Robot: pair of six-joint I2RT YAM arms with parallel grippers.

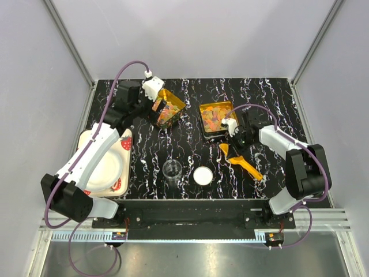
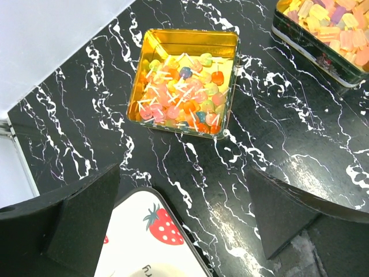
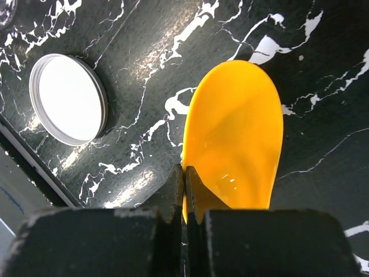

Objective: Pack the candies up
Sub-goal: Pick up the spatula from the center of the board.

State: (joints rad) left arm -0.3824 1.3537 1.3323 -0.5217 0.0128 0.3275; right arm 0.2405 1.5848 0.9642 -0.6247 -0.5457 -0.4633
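Two square gold tins hold the candies. The left tin [image 1: 169,106] [image 2: 151,57] has small orange, red, yellow and green candies [image 2: 183,95] piled toward its near side. The right tin [image 1: 203,128] [image 2: 300,36] is full of candies [image 1: 215,117] [image 2: 340,26]. My left gripper [image 1: 151,97] [image 2: 183,173] hangs open just short of the left tin, nothing between its fingers. My right gripper [image 1: 235,143] [image 3: 185,173] is shut on the left rim of the yellow-orange scoop [image 1: 242,163] [image 3: 236,138], which lies in front of the right tin.
A strawberry-print tray [image 1: 125,142] [image 2: 151,231] carrying a white plate sits at the left under my left arm. A clear glass jar [image 1: 172,171] and its white lid [image 1: 203,175] [image 3: 69,98] stand near the table's front edge.
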